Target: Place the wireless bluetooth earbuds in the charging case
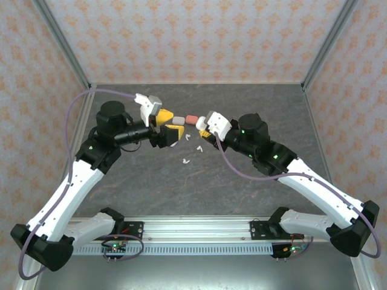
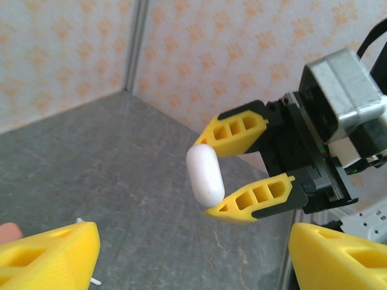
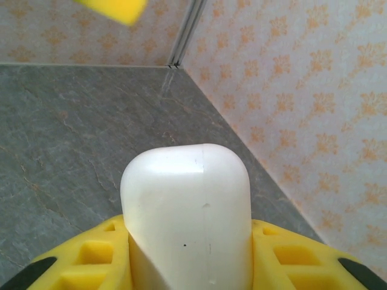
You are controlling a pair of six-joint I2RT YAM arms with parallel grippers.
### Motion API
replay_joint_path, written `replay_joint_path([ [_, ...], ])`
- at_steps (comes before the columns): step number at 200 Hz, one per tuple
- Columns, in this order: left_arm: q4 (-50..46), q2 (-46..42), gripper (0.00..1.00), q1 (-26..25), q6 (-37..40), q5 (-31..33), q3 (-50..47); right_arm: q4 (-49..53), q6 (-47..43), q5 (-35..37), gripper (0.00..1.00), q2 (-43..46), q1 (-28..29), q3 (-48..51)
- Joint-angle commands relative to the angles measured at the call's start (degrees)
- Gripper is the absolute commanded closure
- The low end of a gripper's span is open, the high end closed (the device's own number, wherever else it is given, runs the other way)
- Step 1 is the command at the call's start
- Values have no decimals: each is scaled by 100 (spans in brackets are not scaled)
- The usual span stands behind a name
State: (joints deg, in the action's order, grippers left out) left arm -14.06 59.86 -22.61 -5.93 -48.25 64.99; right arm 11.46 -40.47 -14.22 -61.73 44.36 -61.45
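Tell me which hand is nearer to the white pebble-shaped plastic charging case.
Right. The right hand grips the white pebble-shaped plastic charging case between its jaws. The left hand faces it from a short way off, not touching, jaws open.

The right hand (image 3: 187, 266) grips a white charging case (image 3: 186, 205). The case stands upright between the two yellow fingers (image 3: 84, 257), its rounded end uppermost and a fine seam running down its face. Behind it lies the grey, stone-veined bench (image 3: 66, 133), bounded by walls (image 3: 302, 90) papered in an orange floral motif that meet at a metal corner post (image 3: 184, 30). A blurred yellow piece (image 3: 112, 7) intrudes at the upper edge.
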Motion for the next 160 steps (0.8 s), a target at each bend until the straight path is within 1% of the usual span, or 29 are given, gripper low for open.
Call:
replay_joint_path([
  [1,258,170,22,-139,-115,-386,6,-99,-701,-117,64,83,97,-20],
  [39,629,518,25,-444,-411,-422,-48,-120,-1006,41,64,56,235,-7],
  [60,668,729,30,-581,-494,-392,-39,-112,-1041,75,64,47,265,1],
  [86,826,866,37,-620,-617,-395,-83,-118,-1055,92,64,45,300,15],
  [125,698,1016,46,-674,-554,-396,-39,-112,-1077,161,64,50,319,2],
  [160,815,1128,53,-743,-598,-418,-68,-83,-1059,94,64,44,352,-1],
])
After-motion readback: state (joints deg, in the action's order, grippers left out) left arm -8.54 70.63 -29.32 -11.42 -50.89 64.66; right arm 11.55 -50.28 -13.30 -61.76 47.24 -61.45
